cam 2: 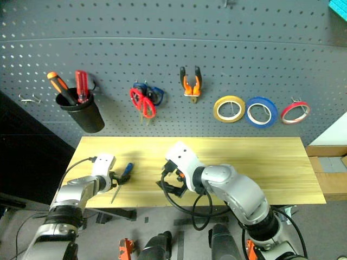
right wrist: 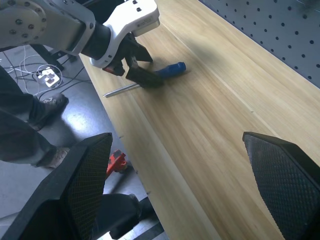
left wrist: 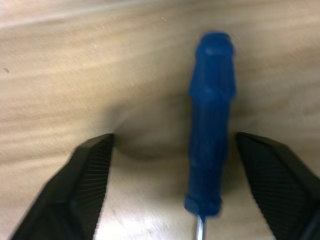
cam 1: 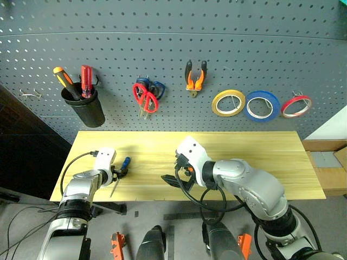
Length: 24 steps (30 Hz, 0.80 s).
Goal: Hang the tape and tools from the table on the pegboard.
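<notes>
Screwdriver: the blue-handled screwdriver (cam 1: 122,169) lies flat near the left end of the bench (cam 1: 260,157), handle toward the far side; its metal tip reaches the near edge, and the shaft is cut off in the left wrist view.
Left end effector: the left end effector (cam 1: 121,172) is lowered over the handle, pointing forward and down; its fingers (left wrist: 87,185) straddle the handle with a gap on each side, gripping nothing.
Right end effector: the right end effector (cam 1: 174,174) hovers over the near middle of the bench, fingers spread wide, empty.
Hidden: the blue scissors are mostly covered by the red scissors (cam 1: 145,97).
Board: pliers (cam 1: 195,77) and yellow tape (cam 1: 228,103) hang on the pegboard (cam 1: 173,32).
Open room: bare bench lies right of the right arm.
</notes>
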Each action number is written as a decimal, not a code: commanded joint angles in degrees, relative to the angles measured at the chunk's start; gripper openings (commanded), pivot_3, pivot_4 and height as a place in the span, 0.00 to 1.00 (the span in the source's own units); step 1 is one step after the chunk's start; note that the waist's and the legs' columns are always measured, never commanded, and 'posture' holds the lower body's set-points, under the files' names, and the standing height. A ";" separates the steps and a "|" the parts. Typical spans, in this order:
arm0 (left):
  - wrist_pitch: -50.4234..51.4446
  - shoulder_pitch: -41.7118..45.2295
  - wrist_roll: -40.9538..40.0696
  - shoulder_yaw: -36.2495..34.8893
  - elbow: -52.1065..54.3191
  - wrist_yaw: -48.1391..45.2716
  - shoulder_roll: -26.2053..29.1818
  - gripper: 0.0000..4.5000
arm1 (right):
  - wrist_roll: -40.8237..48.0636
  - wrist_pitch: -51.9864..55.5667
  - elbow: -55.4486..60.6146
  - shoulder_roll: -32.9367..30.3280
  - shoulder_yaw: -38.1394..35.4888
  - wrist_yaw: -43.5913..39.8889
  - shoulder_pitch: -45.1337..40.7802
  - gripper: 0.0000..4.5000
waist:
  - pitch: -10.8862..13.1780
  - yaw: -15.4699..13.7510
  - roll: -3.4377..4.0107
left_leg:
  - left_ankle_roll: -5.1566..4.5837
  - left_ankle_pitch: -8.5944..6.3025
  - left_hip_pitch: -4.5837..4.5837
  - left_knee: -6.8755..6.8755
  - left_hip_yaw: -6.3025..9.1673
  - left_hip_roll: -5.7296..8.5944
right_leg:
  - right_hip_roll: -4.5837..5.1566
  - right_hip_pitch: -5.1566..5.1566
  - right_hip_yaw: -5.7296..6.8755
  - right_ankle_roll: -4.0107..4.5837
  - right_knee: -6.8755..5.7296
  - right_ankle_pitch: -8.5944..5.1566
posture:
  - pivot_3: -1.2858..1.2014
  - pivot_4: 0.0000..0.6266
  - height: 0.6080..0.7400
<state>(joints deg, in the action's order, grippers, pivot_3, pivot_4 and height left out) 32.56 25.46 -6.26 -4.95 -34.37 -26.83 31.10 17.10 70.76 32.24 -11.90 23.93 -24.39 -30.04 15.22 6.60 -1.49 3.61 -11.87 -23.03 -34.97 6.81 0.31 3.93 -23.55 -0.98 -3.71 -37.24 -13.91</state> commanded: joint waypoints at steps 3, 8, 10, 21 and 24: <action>0.42 -2.38 -0.86 -1.02 1.46 -0.29 -0.60 0.42 | -0.26 -3.78 0.27 -1.22 0.66 -0.48 -1.91 1.00 | -0.02 0.01 -0.01 | 0.00 0.00 0.02 0.00 -0.01 0.00 | 0.00 0.00 -0.01 0.00 -0.01 0.00 | 0.44 0.41 1.00; 1.76 -5.32 -3.06 -4.09 7.55 0.53 -0.94 0.14 | -3.26 -14.34 -2.03 -3.53 2.22 -1.93 -2.99 1.00 | -0.07 0.01 -0.04 | 0.01 0.00 0.02 0.00 -0.05 0.00 | 0.03 0.00 -0.02 -0.01 0.01 0.01 | 0.44 0.37 1.00; 2.31 -8.27 -5.06 -7.49 13.77 2.28 -1.66 0.14 | -4.03 -22.45 -2.83 -3.93 2.51 -4.39 -3.32 1.00 | -0.09 0.14 -0.08 | 0.02 0.00 0.01 0.00 -0.06 0.00 | 0.04 0.00 -0.02 -0.01 0.04 0.01 | 0.45 0.35 1.00; 2.83 -19.77 -17.15 -18.17 56.71 5.43 -6.87 0.14 | -2.42 -33.96 -8.02 -2.50 0.04 -11.62 -6.94 1.00 | -0.87 -1.36 -0.82 | 0.35 -0.01 -0.11 0.00 -0.14 0.01 | 0.14 -0.08 -0.03 0.25 0.18 0.23 | 0.48 0.20 1.00; 3.72 -15.26 -19.35 -20.98 59.45 6.34 -4.63 0.14 | -2.80 -36.44 -11.15 -1.86 -0.65 -12.07 -8.93 1.00 | -2.01 -1.88 -0.88 | 0.45 0.06 -0.10 0.01 -0.09 -0.02 | 0.09 -0.07 0.03 0.31 0.16 0.27 | 0.49 0.16 1.00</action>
<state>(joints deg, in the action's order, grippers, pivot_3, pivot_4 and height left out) 36.92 8.23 -23.92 -22.96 21.83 -21.14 24.65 14.57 36.71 20.90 -14.35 24.87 -35.92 -37.46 13.22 4.72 -2.37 4.09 -11.79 -23.13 -34.96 6.71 0.29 4.01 -23.61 -0.94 -3.40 -37.10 -13.64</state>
